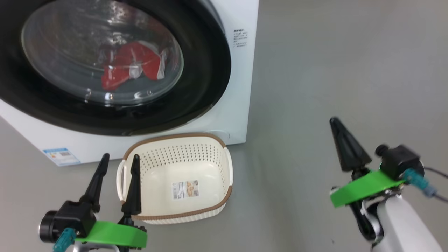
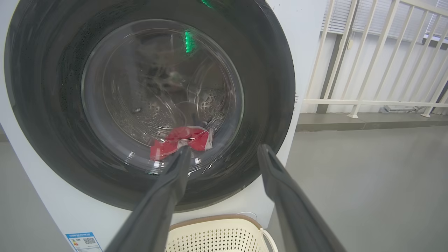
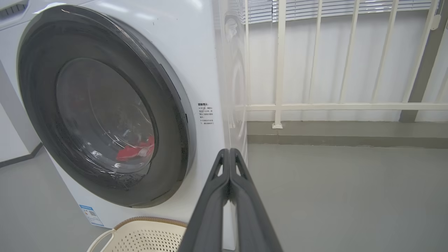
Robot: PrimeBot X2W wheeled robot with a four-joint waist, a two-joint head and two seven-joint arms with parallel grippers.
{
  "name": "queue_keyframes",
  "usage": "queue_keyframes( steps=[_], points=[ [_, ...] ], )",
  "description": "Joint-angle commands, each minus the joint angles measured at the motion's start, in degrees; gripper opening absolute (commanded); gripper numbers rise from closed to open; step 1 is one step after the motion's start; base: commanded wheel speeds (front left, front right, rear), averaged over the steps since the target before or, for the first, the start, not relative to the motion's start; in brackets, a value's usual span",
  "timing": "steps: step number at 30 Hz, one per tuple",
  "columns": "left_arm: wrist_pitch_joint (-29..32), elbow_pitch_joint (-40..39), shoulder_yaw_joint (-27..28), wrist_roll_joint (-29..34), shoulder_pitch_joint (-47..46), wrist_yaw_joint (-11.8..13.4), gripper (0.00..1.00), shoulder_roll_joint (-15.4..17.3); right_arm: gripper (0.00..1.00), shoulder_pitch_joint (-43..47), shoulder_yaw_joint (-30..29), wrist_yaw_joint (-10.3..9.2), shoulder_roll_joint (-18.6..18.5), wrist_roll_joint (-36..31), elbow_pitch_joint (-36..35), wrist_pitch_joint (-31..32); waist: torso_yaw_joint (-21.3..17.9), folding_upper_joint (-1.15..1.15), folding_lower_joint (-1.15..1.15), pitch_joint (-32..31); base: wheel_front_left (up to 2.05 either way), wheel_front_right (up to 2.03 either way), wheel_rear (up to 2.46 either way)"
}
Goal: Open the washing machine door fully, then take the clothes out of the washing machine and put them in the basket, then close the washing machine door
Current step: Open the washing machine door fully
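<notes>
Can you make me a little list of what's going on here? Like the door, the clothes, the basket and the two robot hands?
door: shut against the washer
clothes: red, inside the washer, seen through the door
basket: on the floor in front of the washer, only a label inside
left gripper: open, holding nothing, by the basket's left edge in the head view
right gripper: shut, holding nothing, over bare floor right of the washer
</notes>
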Motion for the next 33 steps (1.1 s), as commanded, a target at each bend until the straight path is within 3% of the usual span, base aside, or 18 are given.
queue_keyframes(
  steps=[1,14,21,33],
  points=[
    [-0.7,-1.5,1.3,-0.3,-2.5,-0.1,1.00,0.9,0.00,-3.1,0.8,-0.05,0.5,3.0,-1.2,-0.5,1.2,0.00,0.00,1.9,0.00,0.00,0.00],
    [-0.7,-2.5,0.3,0.1,-5.0,-0.7,1.00,0.9,0.00,-13.2,2.3,-0.05,1.0,27.8,4.1,-0.5,3.6,0.00,0.00,6.6,0.00,0.00,0.00],
    [-0.7,-3.8,-0.2,0.0,-6.1,-0.9,1.00,0.9,0.00,-20.0,6.0,-0.05,-1.3,43.2,7.2,0.6,5.1,0.00,0.00,10.2,0.00,0.00,0.00],
    [-0.7,-4.9,-0.4,-0.1,-8.9,-1.1,1.00,0.9,0.00,-30.7,7.3,-0.05,-4.0,66.5,5.4,11.4,7.2,0.00,0.00,16.8,0.00,0.00,0.00]
  ],
)
